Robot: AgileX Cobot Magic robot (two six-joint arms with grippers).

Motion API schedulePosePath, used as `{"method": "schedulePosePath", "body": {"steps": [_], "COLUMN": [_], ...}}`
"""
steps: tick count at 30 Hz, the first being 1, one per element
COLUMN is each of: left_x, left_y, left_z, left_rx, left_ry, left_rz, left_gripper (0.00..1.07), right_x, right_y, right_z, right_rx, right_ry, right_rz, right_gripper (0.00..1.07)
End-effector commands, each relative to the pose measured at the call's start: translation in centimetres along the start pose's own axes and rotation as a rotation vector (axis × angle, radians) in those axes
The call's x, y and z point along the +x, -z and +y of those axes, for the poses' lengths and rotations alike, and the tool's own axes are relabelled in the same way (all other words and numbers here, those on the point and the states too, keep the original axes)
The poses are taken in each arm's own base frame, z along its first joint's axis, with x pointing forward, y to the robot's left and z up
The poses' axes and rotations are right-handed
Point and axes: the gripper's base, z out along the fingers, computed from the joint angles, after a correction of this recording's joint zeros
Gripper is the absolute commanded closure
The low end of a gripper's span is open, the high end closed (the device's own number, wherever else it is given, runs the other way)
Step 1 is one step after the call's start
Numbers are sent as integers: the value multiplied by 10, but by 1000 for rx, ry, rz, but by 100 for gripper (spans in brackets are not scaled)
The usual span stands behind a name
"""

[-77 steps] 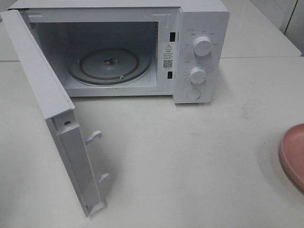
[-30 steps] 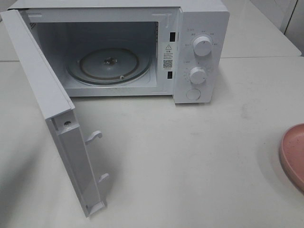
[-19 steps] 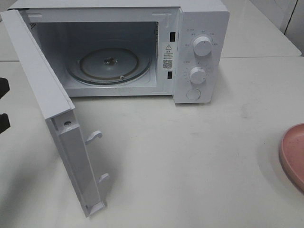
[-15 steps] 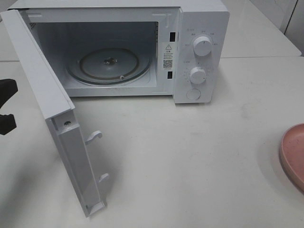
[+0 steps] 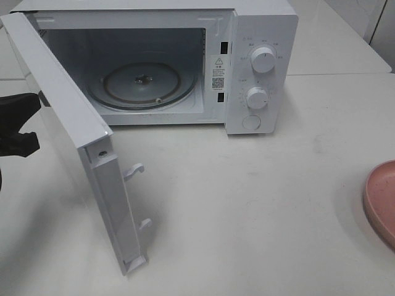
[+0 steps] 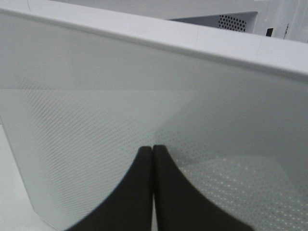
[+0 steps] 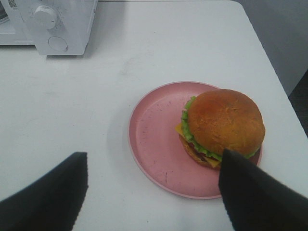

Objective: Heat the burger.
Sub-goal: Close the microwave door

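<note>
**A:** On the white table [image 5: 259, 203], status: microwave [image 5: 259, 37] at 12 o'clock in the high view, door [image 5: 74, 142] swung out toward 8 o'clock; cavity empty, glass turntable [image 5: 141, 86] bare; so door-open step looks done.

**B:** burger?

**A:** the burger [image 7: 222, 126] sits on the pink plate [image 7: 154, 139], toward the plate's edge away from the microwave; only the right wrist view shows it; in the high view just the plate rim shows at 3 o'clock, well apart from the microwave; burger untouched.

**B:** grippers?

**A:** right gripper [image 7: 154, 190]: fingers spread wide, nothing between them; hovers above the table beside the plate, one finger overlapping the burger's edge in its wrist view; can't tell if it touches, I'd judge not. left gripper [image 6: 153, 187]: fingers pressed together, holding nothing; tips right at the door's perforated outer face; in the high view it shows at 9 o'clock, behind the door.

**B:** left pushing the door?

**A:** contact looks likely from the wrist view; can't confirm force.

**B:** remaining?

**A:** my read: nearly everything; grasp burger (or plate), carry it to the cavity, set it on the turntable, clear the arm, shut the door, turn a dial [image 5: 263, 60]. risk: the door stands clear of the opening but is starting to swing shut, so the right arm's path into the cavity may get tight on that side; the bun looks glossy and may slip or squash under a hard pinch.
</note>
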Motion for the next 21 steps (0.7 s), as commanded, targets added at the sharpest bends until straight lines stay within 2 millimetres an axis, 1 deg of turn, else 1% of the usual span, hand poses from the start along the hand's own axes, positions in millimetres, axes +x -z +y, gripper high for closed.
{"method": "schedulePosePath", "body": {"steps": [1,4,6,7,9,10,11,14,16,17,18,19,21], "left_x": [-4,-4,-3,-3,-5,-5,-7,-7,-9,-9,-10,-10,-10], "left_y": [-11,-13,-26,-26,-36,-36,-42,-45,-58,-58,-64,-64,-73], "left_z": [-2,-3,-14,-14,-18,-18,-22,-26,-40,-40,-48,-48,-56], "left_rx": [9,5,17,17,-13,-13,-30,-27,-22,-22,-37,-37,-67], "left_ry": [36,42,13,13,33,33,47,48,31,31,37,37,46], "left_rz": [-33,-32,-30,-30,-45,-45,-56,-55,-63,-63,-68,-68,-66], "left_gripper": [107,107,107,107,107,107,107,107,107,107,107,107,107], "right_x": [2,2,2,2,2,2,2,2,2,2,2,2,2], "right_y": [2,2,2,2,2,2,2,2,2,2,2,2,2], "right_z": [0,0,0,0,0,0,0,0,0,0,0,0,0], "right_rx": [8,8,8,8,8,8,8,8,8,8,8,8,8], "right_ry": [3,3,3,3,3,3,3,3,3,3,3,3,3], "right_rz": [-31,-31,-31,-31,-31,-31,-31,-31,-31,-31,-31,-31,-31], "right_gripper": [32,32,32,32,32,32,32,32,32,32,32,32,32]}}
